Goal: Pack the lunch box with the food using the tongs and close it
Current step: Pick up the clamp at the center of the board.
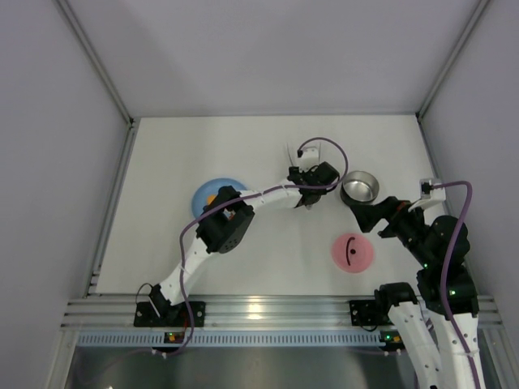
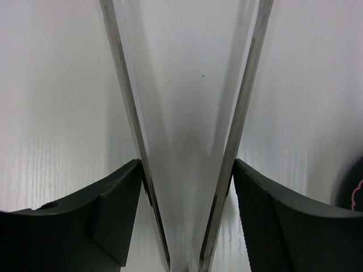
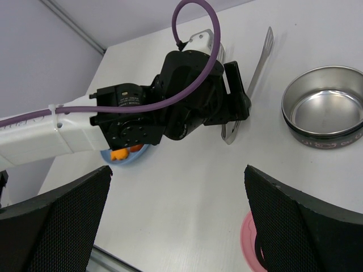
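Observation:
My left gripper (image 1: pixel 308 191) (image 2: pixel 187 164) is closing on the tongs (image 1: pixel 291 156) (image 2: pixel 245 107), with one finger pressed against the outside of each slim silver arm near the joined end. The tongs (image 3: pixel 262 54) point toward the back of the table, and their tips hold nothing. Just to the right stands the lunch box (image 1: pixel 361 188) (image 3: pixel 323 110), a shiny steel bowl with nothing inside. Its pink lid (image 1: pixel 353 253) (image 3: pixel 249 245) lies flat nearer the front. The food (image 3: pixel 119 153) lies on a light-blue plate (image 1: pixel 209 191), mostly hidden behind the left arm. My right gripper (image 1: pixel 369 213) (image 3: pixel 177 170) is open beside the lunch box with nothing between its fingers.
Grey walls stand along the left, back and right of the white table (image 1: pixel 268 251). The left arm (image 1: pixel 227 227) stretches across the plate. An aluminium rail (image 1: pixel 268 312) runs along the near edge.

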### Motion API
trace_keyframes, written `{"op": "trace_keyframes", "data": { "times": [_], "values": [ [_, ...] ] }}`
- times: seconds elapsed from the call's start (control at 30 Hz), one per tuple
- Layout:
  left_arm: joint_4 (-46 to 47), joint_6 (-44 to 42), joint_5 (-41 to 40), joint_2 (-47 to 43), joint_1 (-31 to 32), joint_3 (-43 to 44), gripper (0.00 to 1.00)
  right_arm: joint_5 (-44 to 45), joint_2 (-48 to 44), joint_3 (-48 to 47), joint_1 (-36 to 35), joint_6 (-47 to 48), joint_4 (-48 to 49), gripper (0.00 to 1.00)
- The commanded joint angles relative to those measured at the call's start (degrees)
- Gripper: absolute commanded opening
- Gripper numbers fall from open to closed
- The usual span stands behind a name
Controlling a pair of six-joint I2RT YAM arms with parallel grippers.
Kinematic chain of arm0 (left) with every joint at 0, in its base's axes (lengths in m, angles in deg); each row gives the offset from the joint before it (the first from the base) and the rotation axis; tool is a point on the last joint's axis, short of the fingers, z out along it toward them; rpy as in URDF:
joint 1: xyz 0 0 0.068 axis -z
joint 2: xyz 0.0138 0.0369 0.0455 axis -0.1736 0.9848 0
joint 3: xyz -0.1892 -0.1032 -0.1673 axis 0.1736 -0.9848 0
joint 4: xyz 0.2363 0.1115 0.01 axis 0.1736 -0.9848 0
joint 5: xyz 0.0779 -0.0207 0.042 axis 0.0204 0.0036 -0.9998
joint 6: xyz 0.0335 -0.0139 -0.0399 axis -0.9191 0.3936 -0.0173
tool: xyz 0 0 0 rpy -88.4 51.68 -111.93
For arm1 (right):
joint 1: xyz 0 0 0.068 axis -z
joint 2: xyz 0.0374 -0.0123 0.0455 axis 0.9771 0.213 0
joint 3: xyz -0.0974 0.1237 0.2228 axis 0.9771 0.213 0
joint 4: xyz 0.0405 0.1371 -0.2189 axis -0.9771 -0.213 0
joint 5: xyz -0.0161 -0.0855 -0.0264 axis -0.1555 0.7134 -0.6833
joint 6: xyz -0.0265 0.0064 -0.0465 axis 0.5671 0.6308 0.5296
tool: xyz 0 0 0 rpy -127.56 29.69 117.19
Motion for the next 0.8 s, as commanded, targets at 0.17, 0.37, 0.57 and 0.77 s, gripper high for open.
{"op": "trace_keyframes", "data": {
  "times": [0.17, 0.37, 0.57, 0.77],
  "values": [
    [-2.6, 0.9, 0.9, 1.8, 0.2, -1.8, 0.60, -0.5, -0.6, -0.3, 1.0, -0.3, -0.7, 0.99],
    [-4.2, 0.0, -1.1, 0.2, 0.2, -2.0, 0.52, -0.5, -0.5, -0.7, 0.9, -0.2, -0.7, 1.00],
    [-4.7, -3.7, -2.9, -8.2, 0.2, -8.7, 0.51, -1.4, -0.2, 0.8, 0.9, -1.2, 1.6, 1.00],
    [-4.6, -5.7, -2.6, -19.7, 0.2, -16.5, 0.51, -1.5, 0.3, 2.2, 0.9, -1.7, 3.1, 0.99]
  ]
}}
